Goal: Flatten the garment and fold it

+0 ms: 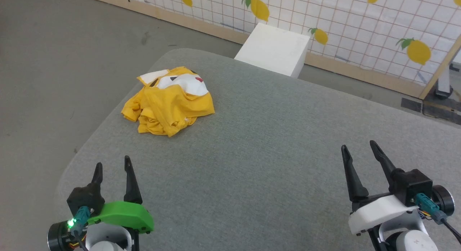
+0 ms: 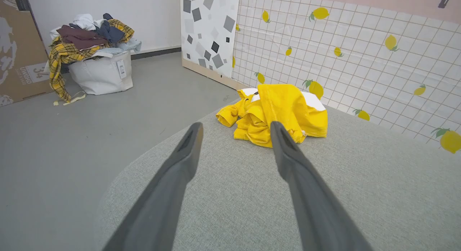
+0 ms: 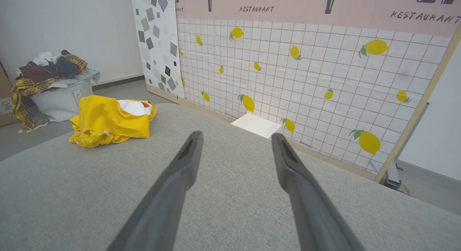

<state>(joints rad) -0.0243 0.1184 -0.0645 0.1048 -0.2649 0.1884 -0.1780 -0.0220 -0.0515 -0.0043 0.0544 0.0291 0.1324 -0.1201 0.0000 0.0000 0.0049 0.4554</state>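
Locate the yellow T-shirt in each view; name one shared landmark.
Head view: T-shirt upper left, crumpled on grey table.
Left wrist view: T-shirt centre, slightly right.
Right wrist view: T-shirt left, mid-height.
Shared landmark: lemon-print gridded backdrop behind the table.

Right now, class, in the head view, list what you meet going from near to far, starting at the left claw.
left claw → garment → white box → lemon-print backdrop

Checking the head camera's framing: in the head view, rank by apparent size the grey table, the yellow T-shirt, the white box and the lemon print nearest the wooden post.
1. grey table
2. yellow T-shirt and white box: nearly alike, and the box is farther away, so unranked
3. lemon print
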